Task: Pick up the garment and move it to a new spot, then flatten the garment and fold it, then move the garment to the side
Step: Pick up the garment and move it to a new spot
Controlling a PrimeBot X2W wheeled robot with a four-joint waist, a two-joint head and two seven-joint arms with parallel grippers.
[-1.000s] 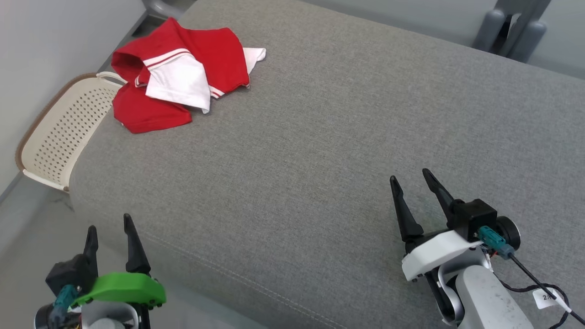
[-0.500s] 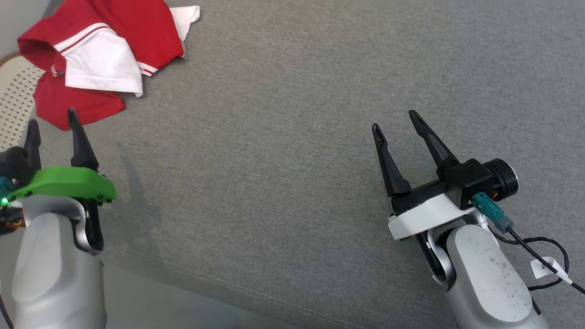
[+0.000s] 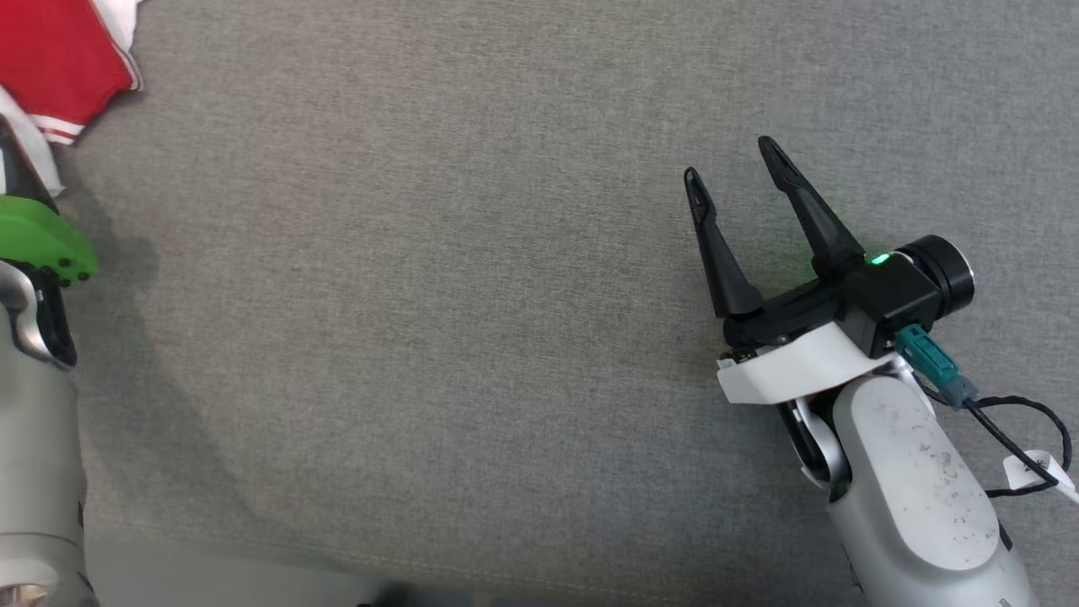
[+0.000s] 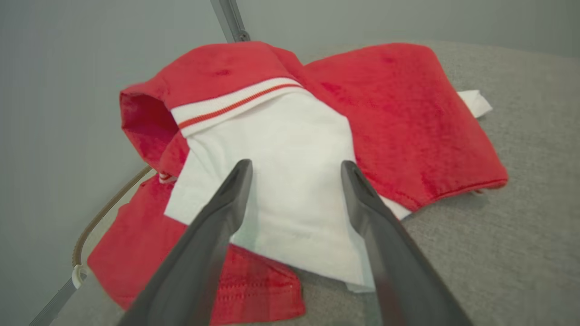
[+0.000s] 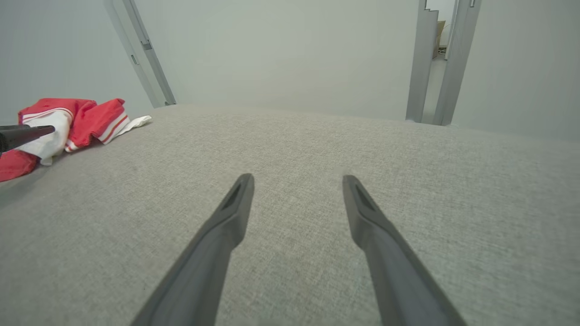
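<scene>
The garment (image 4: 294, 136) is a crumpled red and white shirt lying at the far left corner of the grey cushion; one red edge of it shows in the head view (image 3: 59, 59). My left gripper (image 4: 295, 164) is open, its two fingers straddling the white panel from just above. I cannot tell if they touch the cloth. In the head view the left gripper's green mount (image 3: 38, 240) sits at the left edge beside the garment. My right gripper (image 3: 729, 158) is open and empty over bare cushion at the right, far from the garment (image 5: 90, 122).
The wide grey cushion (image 3: 421, 295) spreads between the arms. A basket's brown rim (image 4: 104, 213) shows just beyond the cushion's left edge, under the garment's overhang. A wall and grey door frames (image 5: 435, 59) stand behind. A black cable with a white tag (image 3: 1028, 468) hangs by the right wrist.
The head camera has swung down and right, so the garment slid to the upper left corner. My left gripper has advanced up to the garment. Both grippers stayed open.
</scene>
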